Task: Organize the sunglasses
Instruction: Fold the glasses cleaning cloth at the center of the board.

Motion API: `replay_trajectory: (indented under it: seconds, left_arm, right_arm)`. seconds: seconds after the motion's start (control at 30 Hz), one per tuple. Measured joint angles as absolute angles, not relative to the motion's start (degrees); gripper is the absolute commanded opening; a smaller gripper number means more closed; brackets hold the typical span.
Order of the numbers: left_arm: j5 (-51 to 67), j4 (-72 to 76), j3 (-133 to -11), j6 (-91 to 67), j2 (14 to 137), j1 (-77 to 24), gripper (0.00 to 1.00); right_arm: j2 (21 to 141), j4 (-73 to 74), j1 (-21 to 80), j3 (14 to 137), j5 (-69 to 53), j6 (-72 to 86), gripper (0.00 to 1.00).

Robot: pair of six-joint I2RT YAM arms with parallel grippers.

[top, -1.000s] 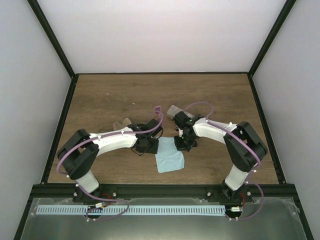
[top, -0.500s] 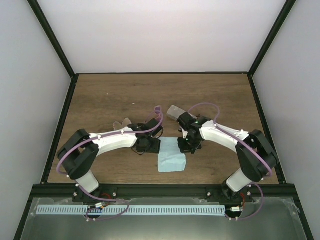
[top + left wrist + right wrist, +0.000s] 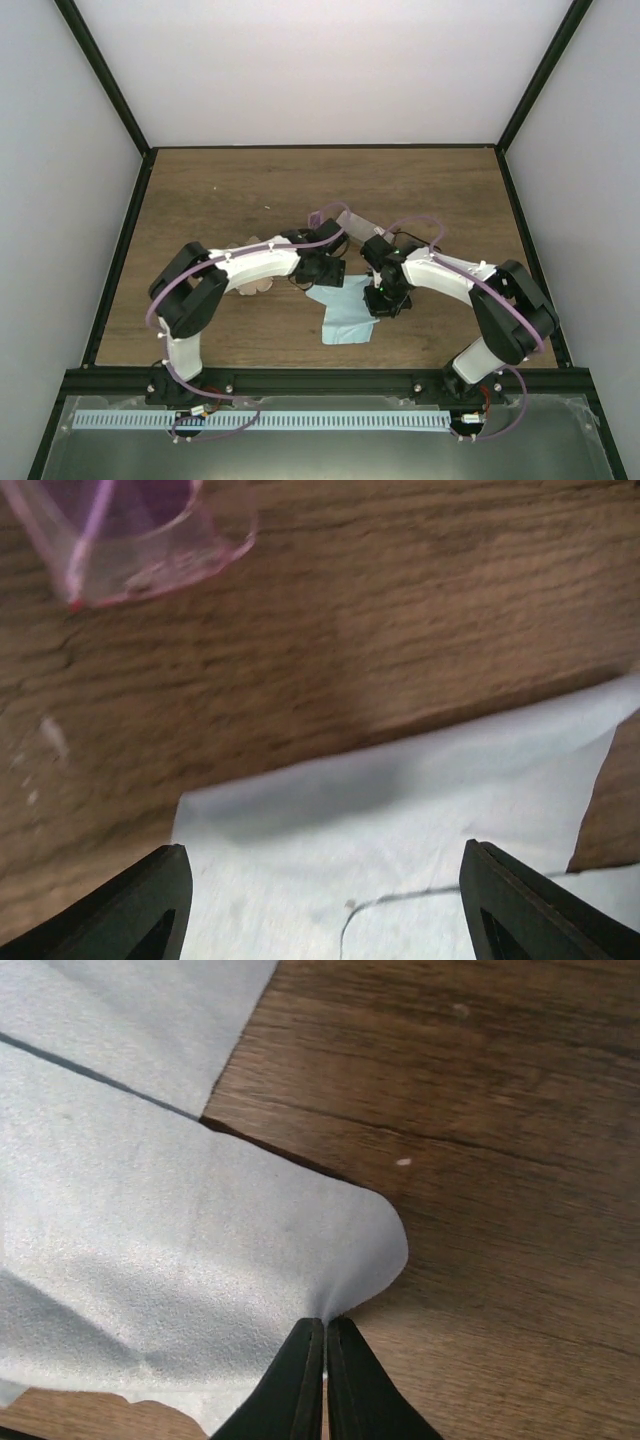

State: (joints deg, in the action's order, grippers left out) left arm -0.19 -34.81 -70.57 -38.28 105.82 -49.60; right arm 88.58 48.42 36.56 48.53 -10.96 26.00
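Observation:
A pair of sunglasses with a purple-pink tinted lens point(image 3: 130, 530) lies on the wood, at the top left of the left wrist view. On the light blue cloth point(image 3: 345, 312) runs a thin dark line point(image 3: 420, 894), where one layer of cloth meets another. My left gripper point(image 3: 340, 910) hangs open just above this cloth, holding nothing. From overhead it point(image 3: 322, 272) sits at the cloth's upper left. My right gripper point(image 3: 325, 1338) is shut on the cloth's right edge, pinching a fold; in the top view it point(image 3: 385, 303) is at the cloth's right side.
A grey case point(image 3: 350, 220) lies behind the two grippers. A pale pinkish thing point(image 3: 252, 284) sits under the left forearm, too small to identify. Bare wooden table point(image 3: 250, 190) stretches to the back and sides, with black frame posts and white walls around it.
The left arm has swung right and forward and its jaws have opened. The right gripper has dragged the cloth a little right and towards the near edge, skewing it.

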Motion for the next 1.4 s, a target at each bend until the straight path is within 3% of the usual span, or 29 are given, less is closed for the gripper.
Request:
replay_trajectory:
  seconds: [0.43,0.8,1.03,1.23,1.4]
  left_arm:
    - [-0.25,-35.29,-73.65,-34.72,111.61,-49.63,0.74]
    - [-7.70,-35.42,-72.20,-34.44,111.92,-46.83,0.73]
    - [-10.57,-35.99,-71.64,-34.52,111.35,-43.57,0.75]
    - [-13.19,-43.18,-73.47,-34.87,110.61,-42.02,0.73]
    - [-13.89,-48.97,-78.17,-35.68,107.31,-43.31,0.71]
  right_arm:
    - [88.58,47.42,32.21,47.86,-10.41,25.78,0.03]
    - [88.42,47.42,31.24,48.05,-10.37,24.67,0.03]
    - [88.20,47.51,31.14,48.64,-10.31,24.01,0.30]
    - [88.20,47.44,30.96,52.71,-10.02,24.05,0.36]
    - [88.73,47.07,30.92,55.53,-9.54,24.05,0.35]
